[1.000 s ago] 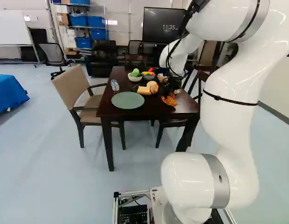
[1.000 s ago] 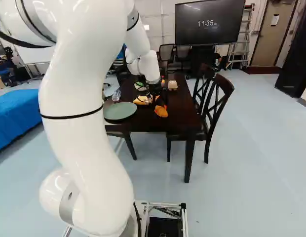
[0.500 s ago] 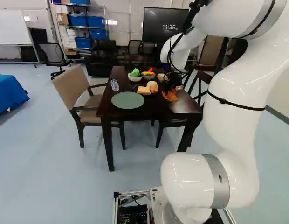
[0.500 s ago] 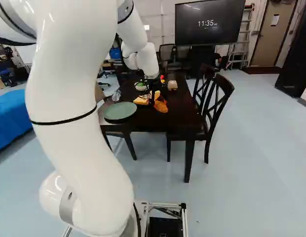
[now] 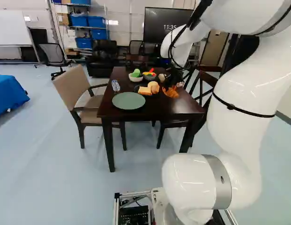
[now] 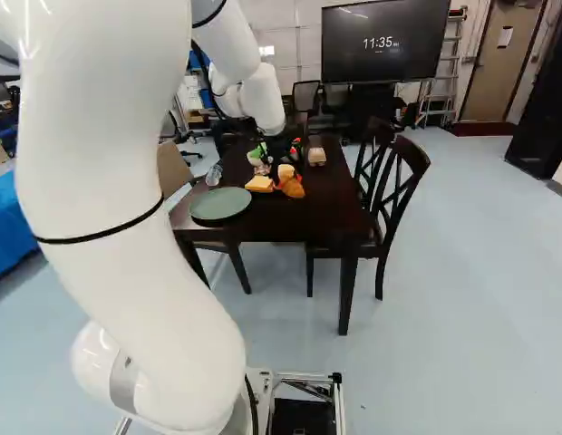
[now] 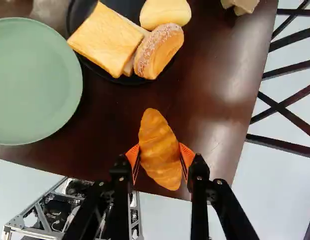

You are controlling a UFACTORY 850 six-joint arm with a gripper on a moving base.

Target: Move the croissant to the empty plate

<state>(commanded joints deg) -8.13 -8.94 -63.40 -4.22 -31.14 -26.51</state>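
Observation:
In the left base view my gripper (image 5: 171, 81) is over the right part of the table, the croissant (image 5: 171, 92) at its tips. In the wrist view the gripper (image 7: 160, 156) is shut on the golden-brown croissant (image 7: 159, 145), an orange pad against each side. The croissant's long axis runs roughly along the fingers. It clears the table top. The bare green plate (image 7: 32, 85) lies to one side of the gripper; in the left base view the same plate (image 5: 128, 101) is near the table's front edge.
Ahead of the gripper, a black plate (image 7: 87, 59) holds toast slices (image 7: 106, 40), a sugared bun (image 7: 158, 51) and a roll (image 7: 165, 12). Farther back on the table (image 6: 326, 210) stand bowls of toy vegetables (image 5: 135, 76). A clear bottle (image 5: 115, 86) stands beyond the green plate. Chairs flank the table.
The gripper and the croissant have moved together upward. The arm's upper links have shifted. The base and the plates have stayed.

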